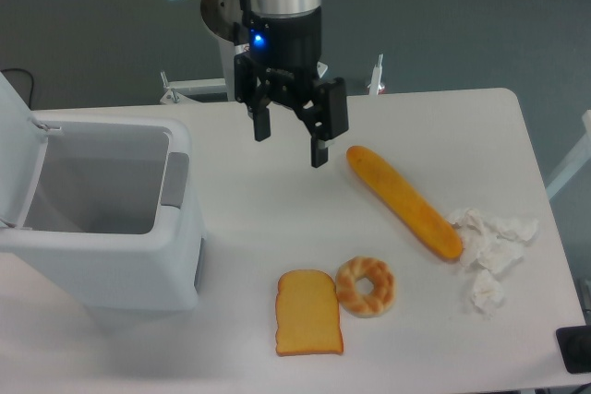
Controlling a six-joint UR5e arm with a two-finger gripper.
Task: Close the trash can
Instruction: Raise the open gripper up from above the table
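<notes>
The trash can (102, 265) is a large white boxy bin at the left of the table. It stands open, its inside showing. Its white lid (14, 149) is raised at the far left edge of the view. A grey latch tab (174, 180) sits on its right rim. My gripper (290, 143) hangs above the table's middle back, to the right of the bin and apart from it. Its two black fingers are spread and hold nothing.
A long baguette (404, 200) lies right of the gripper. A toast slice (307, 313) and a bagel (366, 286) lie near the front. Crumpled white paper (489, 246) lies at the right. The table's right edge is close to the paper.
</notes>
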